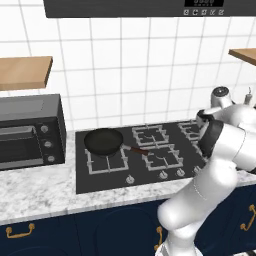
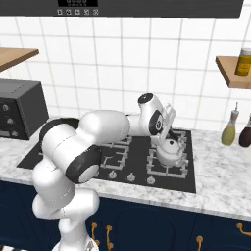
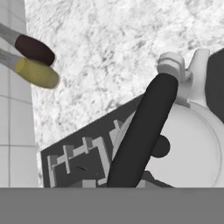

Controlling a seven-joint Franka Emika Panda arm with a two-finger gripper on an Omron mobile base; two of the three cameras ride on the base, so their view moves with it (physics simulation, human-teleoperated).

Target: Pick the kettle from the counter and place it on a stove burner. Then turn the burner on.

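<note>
The pincer [image 2: 169, 135] is clamped on the kettle's [image 2: 169, 152] dark handle [image 3: 142, 131]. The kettle sits on a burner [image 2: 169, 165].

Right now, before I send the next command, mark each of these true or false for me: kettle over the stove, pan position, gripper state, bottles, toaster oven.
1. The kettle is over a front right stove burner. True.
2. The frying pan sits on the marble counter. False: it rests on a left burner of the cooktop.
3. The gripper is open and away from the kettle. False: it is shut on the kettle's dark handle.
4. Two bottles stand on the counter right of the cooktop. True.
5. A black toaster oven stands left of the cooktop. True.
</note>
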